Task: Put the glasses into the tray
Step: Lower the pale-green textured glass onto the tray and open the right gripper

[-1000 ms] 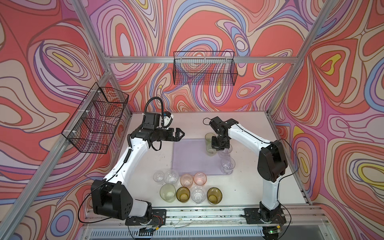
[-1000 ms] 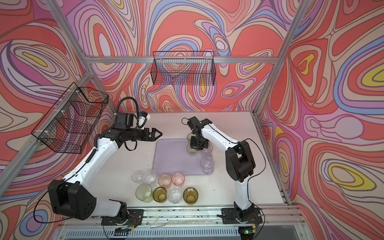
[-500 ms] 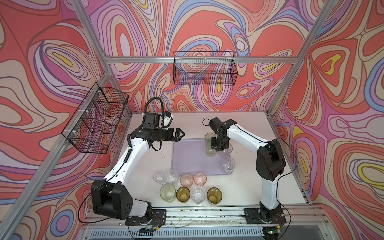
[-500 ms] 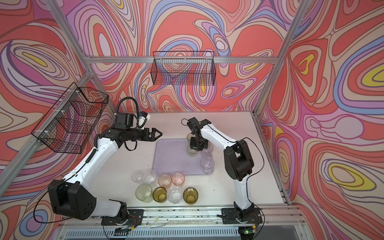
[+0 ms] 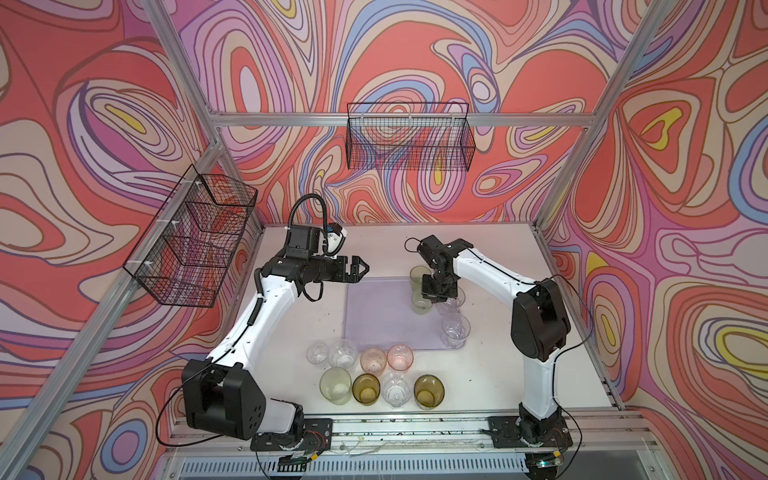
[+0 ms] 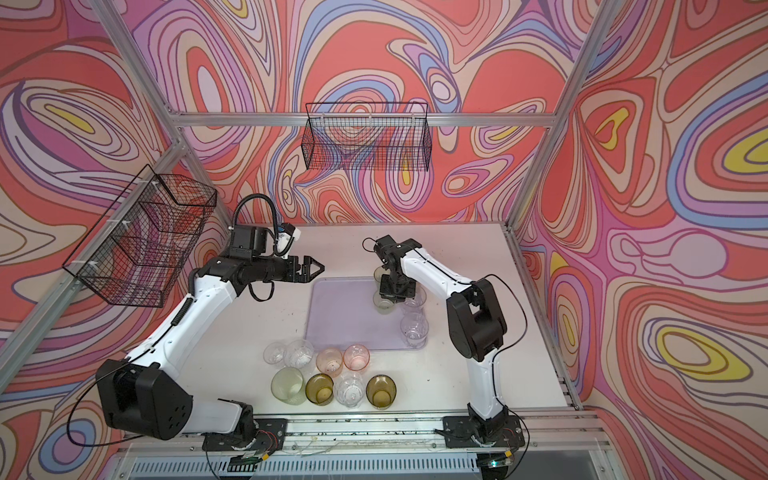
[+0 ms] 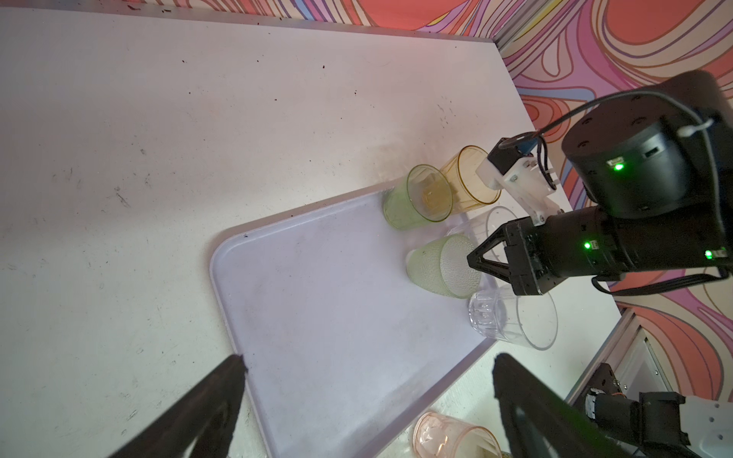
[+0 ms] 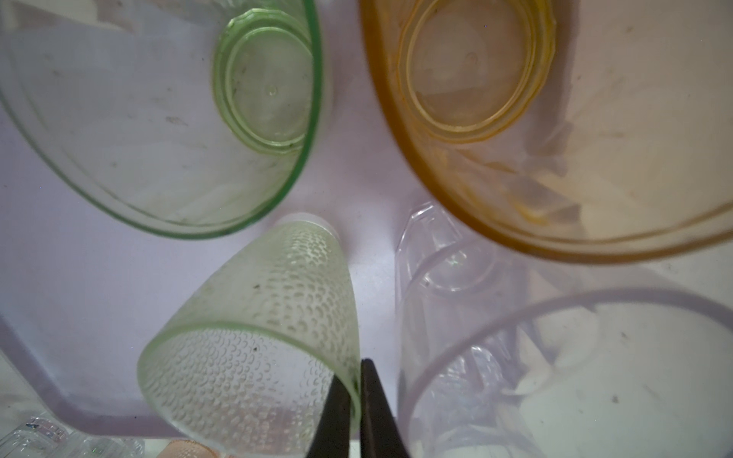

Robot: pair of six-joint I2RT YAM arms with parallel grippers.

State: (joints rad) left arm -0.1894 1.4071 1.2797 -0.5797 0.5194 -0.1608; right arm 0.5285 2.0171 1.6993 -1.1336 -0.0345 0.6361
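Eight glasses (image 5: 372, 359) stand before the tray (image 5: 374, 316) in both top views, my left gripper (image 5: 360, 269) wide open near its far left corner. Left wrist: the tray lies beneath my spread fingers (image 7: 214, 400). Right wrist: my right gripper (image 8: 355, 380) pinches the dimpled green glass (image 8: 254, 337) by its rim, over the tray.

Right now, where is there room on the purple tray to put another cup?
The tray's whole left and middle is bare, from its left rim across to the smooth green glass. Its right edge is crowded: the right gripper pinches a dimpled green glass there, beside clear glasses. The table in front of the tray is packed with waiting glasses.
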